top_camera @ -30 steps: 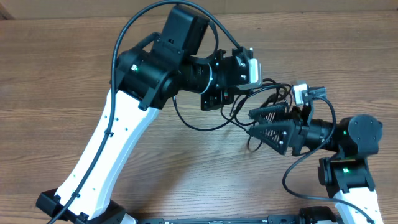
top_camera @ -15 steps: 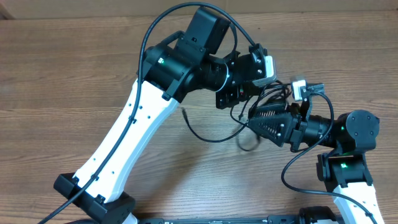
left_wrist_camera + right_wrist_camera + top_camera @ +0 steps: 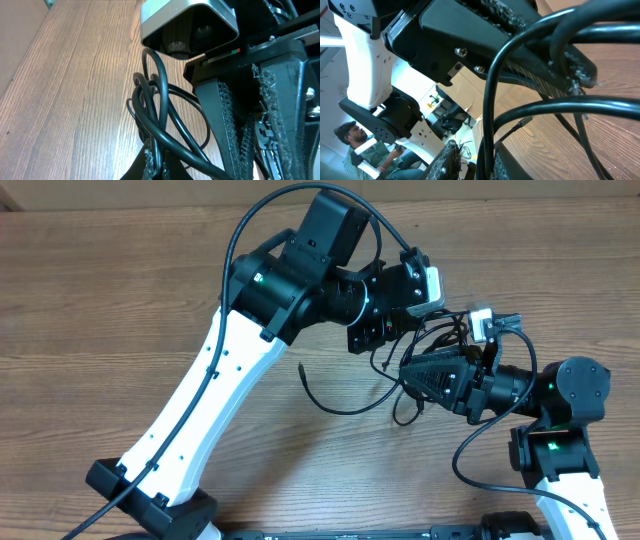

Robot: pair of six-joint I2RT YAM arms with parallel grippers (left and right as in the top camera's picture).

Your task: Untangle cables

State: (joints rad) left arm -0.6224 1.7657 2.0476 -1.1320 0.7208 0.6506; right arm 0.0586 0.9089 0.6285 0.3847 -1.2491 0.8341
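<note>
The overhead camera looked straight down on the table [image 3: 80,310]. The left wrist camera sat close over the cables [image 3: 161,120], angled down at the table. The right wrist camera, equally close, looked up past those cables at the left arm [image 3: 365,55].

The cables [image 3: 163,110] are glossy black throughout. The table [image 3: 75,90] beneath them is mid-brown with fine, straight wood grain. Beside the cables, the left arm [image 3: 215,380] is white with black joints, and the right arm [image 3: 580,390] is white with black joints too. Above the cables sits a silver-grey camera housing [image 3: 187,20] with a dark face.
</note>
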